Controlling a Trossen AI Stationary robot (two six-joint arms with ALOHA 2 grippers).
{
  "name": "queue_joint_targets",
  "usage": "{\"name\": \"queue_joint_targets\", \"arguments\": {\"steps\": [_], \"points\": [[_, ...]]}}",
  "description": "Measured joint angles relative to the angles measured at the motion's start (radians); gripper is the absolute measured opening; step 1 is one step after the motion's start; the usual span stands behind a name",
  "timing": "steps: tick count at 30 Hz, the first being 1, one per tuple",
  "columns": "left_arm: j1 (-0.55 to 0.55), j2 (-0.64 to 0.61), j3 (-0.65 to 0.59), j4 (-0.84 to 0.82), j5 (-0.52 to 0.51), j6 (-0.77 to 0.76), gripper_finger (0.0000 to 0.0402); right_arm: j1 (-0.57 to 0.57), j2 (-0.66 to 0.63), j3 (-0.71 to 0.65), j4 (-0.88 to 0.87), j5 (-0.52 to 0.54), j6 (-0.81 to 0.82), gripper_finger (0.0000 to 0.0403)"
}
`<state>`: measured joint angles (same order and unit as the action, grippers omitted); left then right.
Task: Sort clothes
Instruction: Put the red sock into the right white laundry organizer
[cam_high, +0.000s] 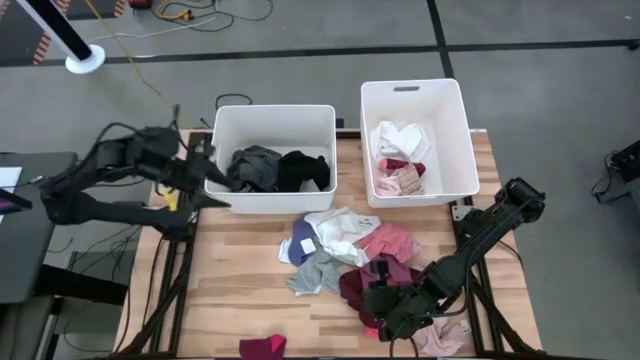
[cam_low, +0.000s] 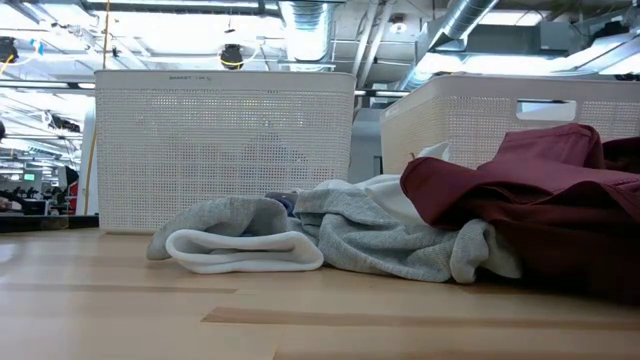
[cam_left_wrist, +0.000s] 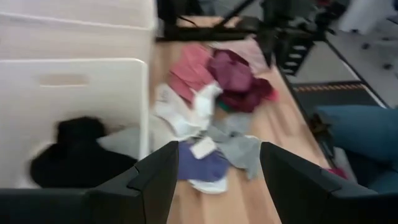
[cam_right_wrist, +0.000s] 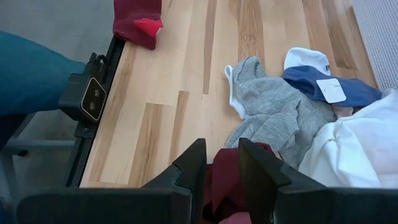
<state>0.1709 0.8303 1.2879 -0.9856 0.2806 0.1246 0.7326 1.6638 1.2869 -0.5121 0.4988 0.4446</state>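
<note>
Two bins part-filled, and a heap of clothes (cam_high: 345, 255) unsorted on the table (cam_high: 240, 310).

From above, the left gripper (cam_high: 205, 172) hangs spread and empty beside the left bin (cam_high: 272, 117); the right gripper (cam_high: 380, 300) sits low on the heap's maroon garment (cam_high: 362, 285). At table height, a grey garment (cam_low: 390, 235) slumps in limp folds: soft, light, best pinched at a raised fold. Its own wrist view shows the right gripper's narrow jaws pinching maroon cloth.
</note>
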Motion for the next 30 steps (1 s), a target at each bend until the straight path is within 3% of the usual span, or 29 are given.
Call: {"name": "queue_joint_targets", "arguments": {"steps": [20,30], "points": [[-0.487,0.208,-0.32,0.354,-0.053,-0.181,0.022,0.0,0.0,0.0,-0.003,0.0,0.0,0.0109],[-0.714,0.41,-0.345,0.524,-0.131,-0.266,0.022,0.0,0.0,0.0,-0.003,0.0,-0.003,0.0109]]}}
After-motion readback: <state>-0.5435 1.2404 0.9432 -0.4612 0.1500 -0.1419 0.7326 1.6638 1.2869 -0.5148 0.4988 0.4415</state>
